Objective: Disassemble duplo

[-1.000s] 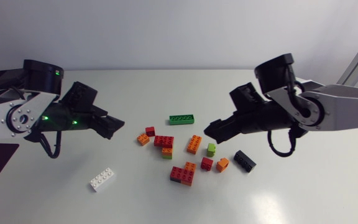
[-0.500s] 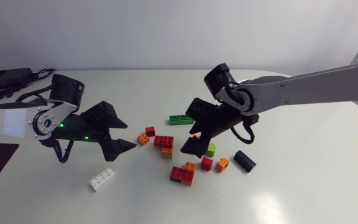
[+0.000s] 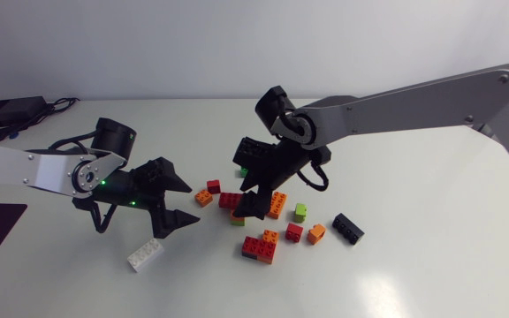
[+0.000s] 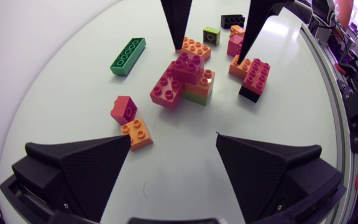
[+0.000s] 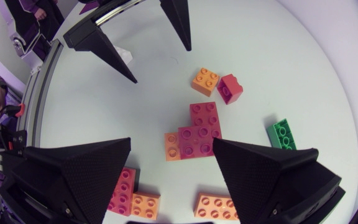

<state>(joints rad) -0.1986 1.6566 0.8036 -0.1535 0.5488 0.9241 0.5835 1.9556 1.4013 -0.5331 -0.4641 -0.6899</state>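
White table, centre: I'm working the approach on the red-orange-green duplo stack. Left gripper and right gripper are gaping wide, empty. Next: clamping opposite layers, pulling.

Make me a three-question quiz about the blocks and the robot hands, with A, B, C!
1. The right gripper hangs: A over the red-topped stack; B over the white brick; C touching the left gripper.
2. White bricks in view: A none; B one; C three.
3. The left gripper is: A open; B shut on a brick; C shut, empty.
Key: 1 A, its wrist view shows the stack under its fingers; 2 B, only one shows, near the left gripper; 3 A, its fingers stand wide apart with nothing between.
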